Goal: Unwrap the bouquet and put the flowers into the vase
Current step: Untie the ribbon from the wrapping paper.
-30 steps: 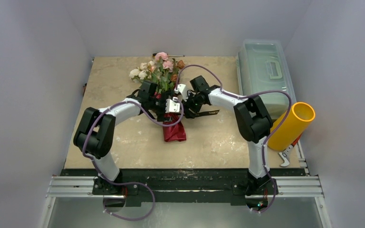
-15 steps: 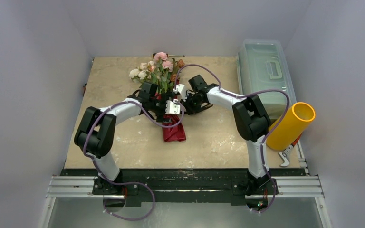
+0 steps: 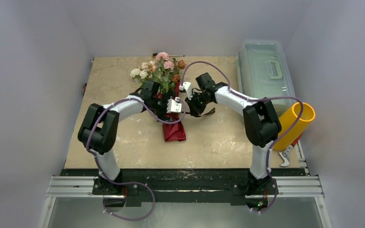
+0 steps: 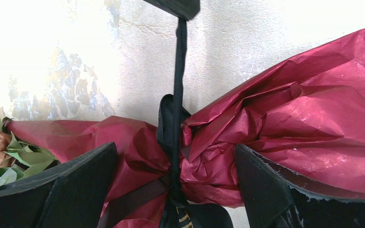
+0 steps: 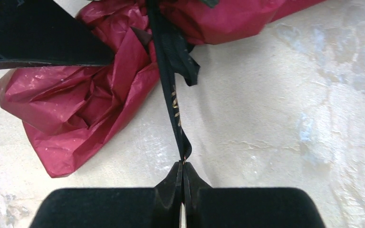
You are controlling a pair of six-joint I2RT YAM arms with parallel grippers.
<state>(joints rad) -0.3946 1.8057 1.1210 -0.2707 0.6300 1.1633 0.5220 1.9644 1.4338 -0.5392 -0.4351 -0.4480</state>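
The bouquet lies on the table with its roses point(image 3: 159, 69) at the far end and its maroon paper point(image 3: 173, 130) toward me. My left gripper point(image 4: 176, 183) is open, its fingers point(image 4: 66, 185) standing either side of the tied neck. A black ribbon point(image 4: 178, 71) circles that neck. One tail of the ribbon point(image 5: 173, 95) runs taut to my right gripper point(image 5: 183, 166), which is shut on its end just right of the bouquet point(image 3: 192, 105). The yellow vase point(image 3: 292, 124) lies tilted at the table's right edge, mouth up and to the right.
A clear plastic box with a handle point(image 3: 266, 66) stands at the back right. A red-handled tool point(image 3: 285, 156) lies below the vase at the right rail. Grey walls close in on the left, back and right of the table.
My right gripper has shut on the ribbon's tail and drawn it to the right, pulling it taut. Its elbow swung right. The left gripper stayed open over the bouquet's neck.
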